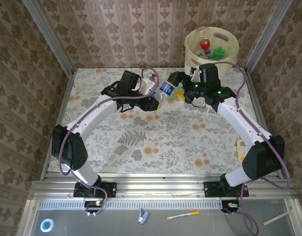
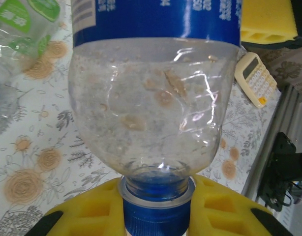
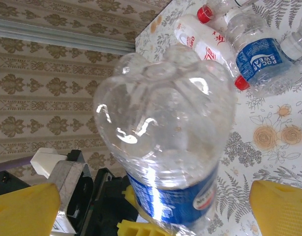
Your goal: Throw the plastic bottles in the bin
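Observation:
My left gripper is shut on the blue cap of a clear plastic bottle with a blue label, held above the table's far middle. Its yellow pads press the cap from both sides. My right gripper stands open around the bottle's base end, its yellow fingers clear of the sides. The cream-white bin stands at the far right corner with a red-labelled bottle inside. More bottles lie on the table: a red-capped one and a blue-labelled one.
A pale yellow calculator lies near the right edge of the table. A green-labelled bottle lies just right of the held one. Patterned walls close in the table on three sides.

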`<state>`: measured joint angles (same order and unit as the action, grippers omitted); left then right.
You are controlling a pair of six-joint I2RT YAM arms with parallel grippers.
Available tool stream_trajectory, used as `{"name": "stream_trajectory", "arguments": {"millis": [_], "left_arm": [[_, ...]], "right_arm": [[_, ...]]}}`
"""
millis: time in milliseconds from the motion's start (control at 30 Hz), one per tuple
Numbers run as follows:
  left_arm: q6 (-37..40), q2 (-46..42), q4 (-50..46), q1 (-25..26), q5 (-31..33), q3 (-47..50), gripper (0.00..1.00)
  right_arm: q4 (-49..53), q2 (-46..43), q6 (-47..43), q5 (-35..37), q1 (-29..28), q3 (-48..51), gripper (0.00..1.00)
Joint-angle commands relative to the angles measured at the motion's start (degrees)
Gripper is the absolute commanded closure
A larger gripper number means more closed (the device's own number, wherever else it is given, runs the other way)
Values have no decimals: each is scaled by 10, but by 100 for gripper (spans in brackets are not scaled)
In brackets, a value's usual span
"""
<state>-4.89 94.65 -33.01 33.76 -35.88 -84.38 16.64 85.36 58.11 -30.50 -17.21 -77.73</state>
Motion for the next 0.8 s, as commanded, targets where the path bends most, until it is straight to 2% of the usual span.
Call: {"name": "stream_trajectory", "arguments": {"millis": [0,267,500,767], "left_arm": [[8,7,-7,9,-40,-26,100],[9,11,-7,15,-57,-28,100],[15,17,-14,18,-70,-35,100],[21,21,-15,19,-82,-38,99]], "right_arm": [[-3,3,-18,2,-4,-11,1],[-3,6,-17,26,-8,0,5],[15,12,-23,46,-15,-3,14],[36,12,-24,64,-16,2,30]]}}
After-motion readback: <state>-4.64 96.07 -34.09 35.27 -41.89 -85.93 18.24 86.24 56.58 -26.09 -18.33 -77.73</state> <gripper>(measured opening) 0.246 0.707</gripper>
